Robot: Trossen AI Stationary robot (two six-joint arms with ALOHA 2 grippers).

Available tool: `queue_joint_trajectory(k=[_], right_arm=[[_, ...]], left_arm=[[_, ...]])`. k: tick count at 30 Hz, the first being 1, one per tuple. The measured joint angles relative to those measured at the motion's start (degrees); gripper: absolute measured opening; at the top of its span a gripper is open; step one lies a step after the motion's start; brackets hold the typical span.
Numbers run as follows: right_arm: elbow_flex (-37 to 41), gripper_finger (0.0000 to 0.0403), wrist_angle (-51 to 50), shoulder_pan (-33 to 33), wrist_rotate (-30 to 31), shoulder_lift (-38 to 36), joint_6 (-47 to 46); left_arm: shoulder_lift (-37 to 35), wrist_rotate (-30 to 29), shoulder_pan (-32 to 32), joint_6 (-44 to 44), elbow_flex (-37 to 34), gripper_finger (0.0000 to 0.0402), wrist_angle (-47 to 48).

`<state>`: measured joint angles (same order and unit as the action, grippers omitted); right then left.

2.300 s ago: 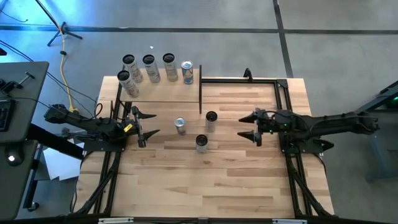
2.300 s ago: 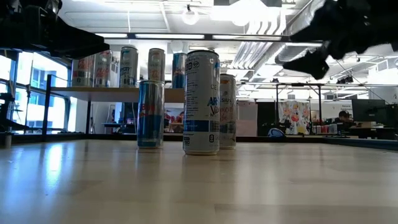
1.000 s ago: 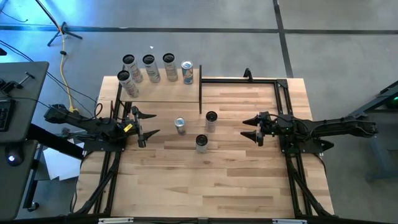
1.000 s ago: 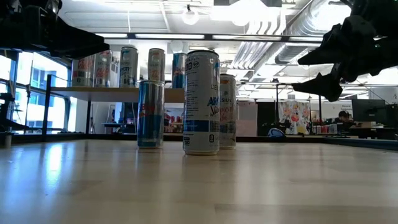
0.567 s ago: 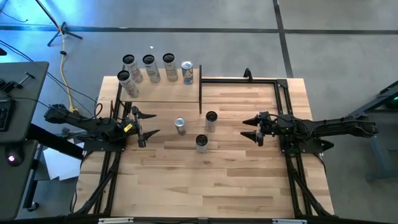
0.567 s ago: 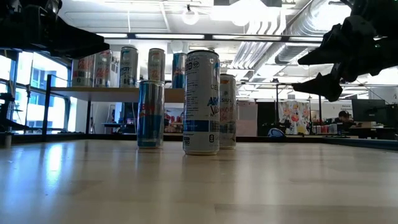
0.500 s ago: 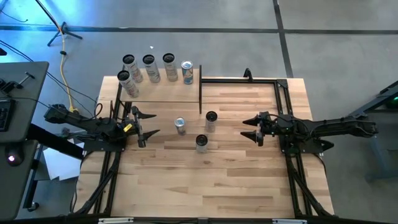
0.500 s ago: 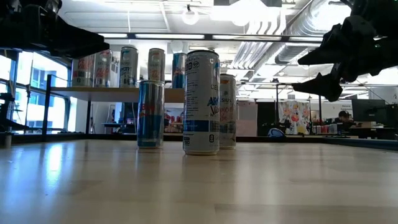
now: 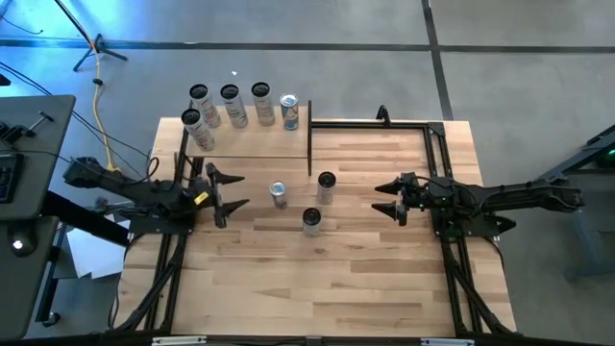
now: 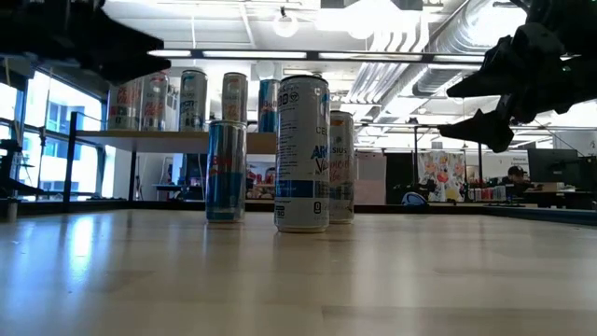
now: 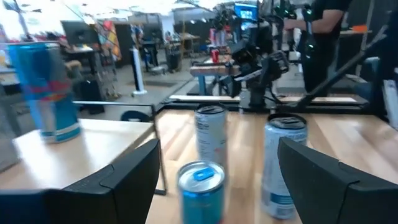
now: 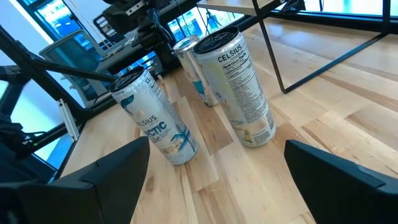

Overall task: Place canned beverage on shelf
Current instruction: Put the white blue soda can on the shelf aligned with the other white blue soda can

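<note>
Three canned beverages stand upright on their bases on the plank table: a blue-topped one (image 9: 279, 194), one farther back (image 9: 326, 185) and a nearer one (image 9: 311, 221). The shelf (image 9: 255, 142), a pale board on thin black posts, stands at the far left and carries several more cans (image 9: 229, 104). My left gripper (image 9: 229, 190) hovers open to the left of the blue-topped can (image 11: 202, 186), pointing level at it. My right gripper (image 9: 386, 198) hovers open to the right of the cans (image 12: 239, 87), tipped slightly down. Neither has anything between its fingers.
A bare black metal frame (image 9: 384, 123) runs along the table's far right. In the low view the three table cans (image 10: 302, 154) stand in a cluster at the middle, with the shelf (image 10: 168, 138) raised behind them. Bare planks lie toward the near edge (image 9: 317, 288).
My left gripper has rolled a little about the line it points along and edged slightly toward the cans in the table's middle; its fingers stand as far apart as before. The cans have stayed put.
</note>
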<state>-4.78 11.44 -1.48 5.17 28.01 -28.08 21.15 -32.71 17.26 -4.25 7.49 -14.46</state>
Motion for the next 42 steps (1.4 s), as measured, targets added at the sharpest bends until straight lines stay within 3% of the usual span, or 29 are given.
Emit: queue_joint_trajectory(k=[10,17,24,30,33,38,42], right_arm=[[0.00,0.0360,0.00,0.00,0.21,0.00,0.02],[0.00,0.0360,0.00,0.01,0.20,0.00,0.02],[0.00,0.0360,0.00,0.00,0.15,0.00,0.02],[0.00,0.0360,-0.02,0.00,0.15,0.00,0.02],[0.00,0.0360,-0.04,0.00,0.13,0.00,0.01],[0.00,0.0360,-0.27,0.01,-0.20,0.00,0.00],[0.00,0.0360,-0.52,0.00,-0.15,0.00,0.00]], left_arm=[[28.21,-1.62,3.25,8.50,16.33,0.0294,-0.18],[46.83,-3.69,3.98,9.81,28.74,0.0294,-3.49],[58.96,-4.29,3.72,17.54,37.16,0.0294,-5.27],[65.26,-4.38,2.95,21.69,43.46,0.0294,-3.77],[66.23,-2.15,2.94,22.15,49.48,0.0294,5.83],[69.10,0.43,1.66,30.70,65.02,0.0294,35.41],[71.42,7.15,-0.11,32.14,73.16,0.0294,46.63]])
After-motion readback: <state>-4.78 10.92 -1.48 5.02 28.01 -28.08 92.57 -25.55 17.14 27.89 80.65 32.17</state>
